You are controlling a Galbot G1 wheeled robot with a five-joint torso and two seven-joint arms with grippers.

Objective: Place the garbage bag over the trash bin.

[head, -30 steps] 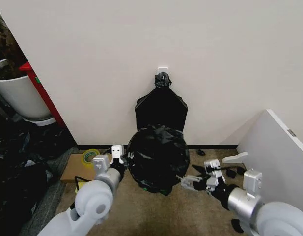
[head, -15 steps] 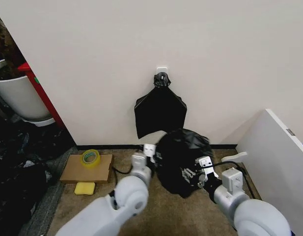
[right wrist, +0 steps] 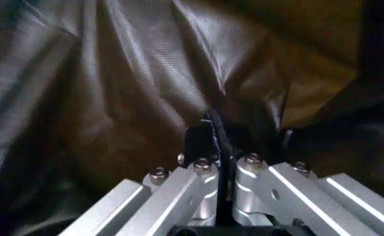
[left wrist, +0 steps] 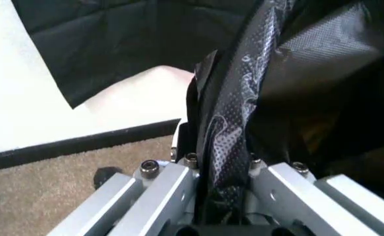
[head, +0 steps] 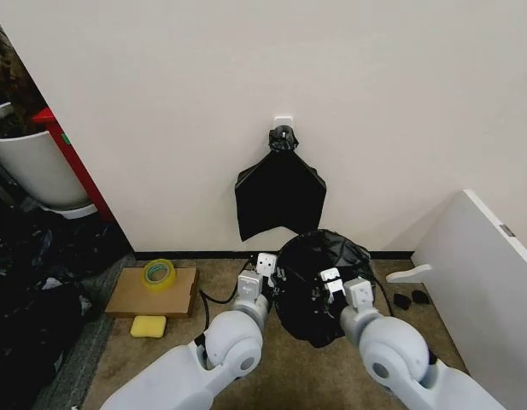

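Observation:
The garbage bag (head: 321, 266) is a crinkled, glossy black bundle on the carpet by the wall, below the hanging bags. My left gripper (head: 276, 278) is shut on its left edge. In the left wrist view a fold of the garbage bag (left wrist: 234, 113) runs between the left gripper's (left wrist: 221, 167) fingers. My right gripper (head: 330, 287) is at the bundle's front right, and the right wrist view shows this gripper (right wrist: 221, 162) shut on a thin fold of the plastic (right wrist: 146, 88). The trash bin is hidden under the bag.
Flat black bags (head: 280, 195) hang from a wall hook above. A cardboard box (head: 135, 295) with a yellow tape roll (head: 158, 273) and a yellow sponge (head: 148, 325) lie at the left. A white plant pot (head: 31, 171) stands far left, a white panel (head: 481, 269) at the right.
The black bundle has shifted right from the middle of the floor. The left arm followed it. The right gripper, apart from the bag a second ago, is now closed on it.

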